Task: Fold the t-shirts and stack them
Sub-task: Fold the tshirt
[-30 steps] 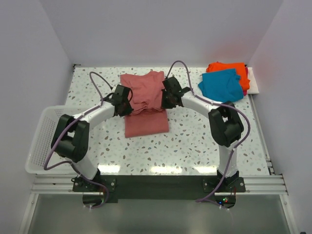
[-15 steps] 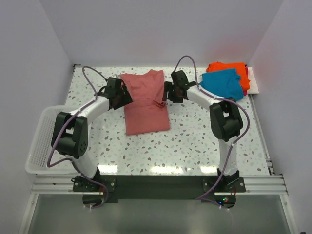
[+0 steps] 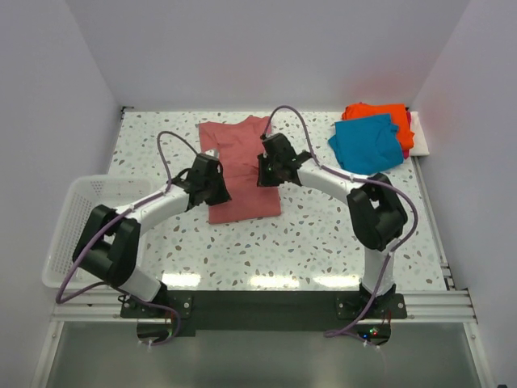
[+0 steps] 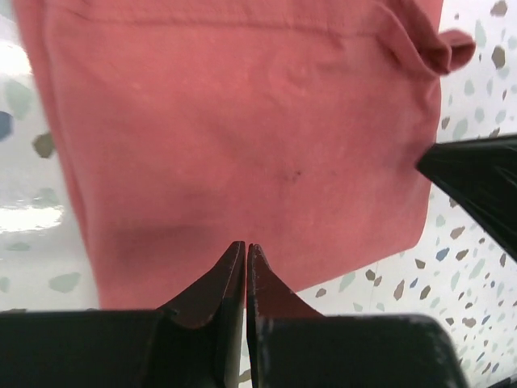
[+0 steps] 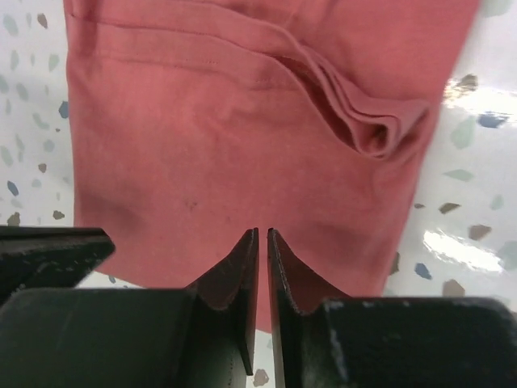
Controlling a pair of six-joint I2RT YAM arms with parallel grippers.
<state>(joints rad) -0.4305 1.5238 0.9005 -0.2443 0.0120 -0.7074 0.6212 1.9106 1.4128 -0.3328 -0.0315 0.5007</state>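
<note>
- The dusty-red shirt [image 3: 239, 147] is lying flat in the middle of the bench [image 3: 323, 230], towards the far side. It is already narrowed into a long panel with its near hem facing the arms.
- The left claw [image 4: 245, 246] is hanging over the shirt's left edge with its jaws clenched to a hairline slit, and no cloth is showing between them.
- The right claw [image 5: 260, 233] is hanging over the right edge, about level with the left one. It is likewise pinched together and is not gripping anything that I can see.
- The teal shirt [image 3: 367, 144] is resting folded on the orange shirt [image 3: 381, 111] at the far right corner, well apart from the red one, with a sliver of magenta shirt [image 3: 409, 121] peeking out beside them.
- The white basket [image 3: 69, 234] is sitting on the bench, at its left edge.
- The step in hand is probably the cross fold, bringing one end of the panel over the other.
- To do it well, both claws should be releasing first, then taking every layer at matching points on the two edges.
- A bunched sleeve [image 5: 376, 129] is puckering at the right edge. It is worth flattening or tucking it before folding, or it is likely to leave a lump.
- Lifting both sides together and level should keep the panel from skewing.
</note>
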